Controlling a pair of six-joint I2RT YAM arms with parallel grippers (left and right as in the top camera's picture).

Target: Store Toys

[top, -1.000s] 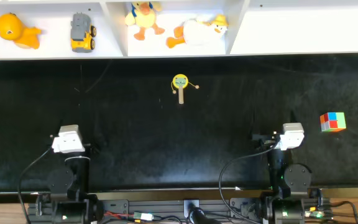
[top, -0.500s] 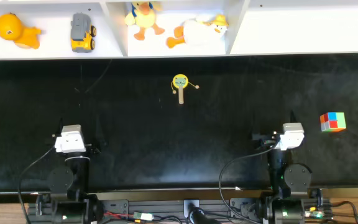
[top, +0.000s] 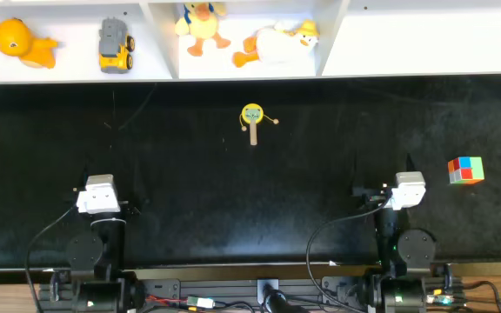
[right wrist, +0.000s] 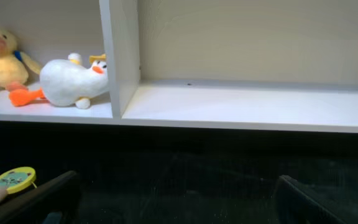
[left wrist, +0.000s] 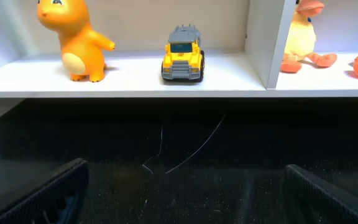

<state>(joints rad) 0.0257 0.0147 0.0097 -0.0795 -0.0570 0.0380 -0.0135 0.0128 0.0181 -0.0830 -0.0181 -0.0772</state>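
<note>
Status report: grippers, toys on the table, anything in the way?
Left gripper and right gripper open, empty. Rattle drum and colour cube on black mat, not yet shelved. Path to shelf unobstructed.

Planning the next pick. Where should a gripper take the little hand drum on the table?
Probably the wooden handle, from above, closing across it: the hand drum lies flat, round head toward the shelf, thin handle pointing away from it.
</note>
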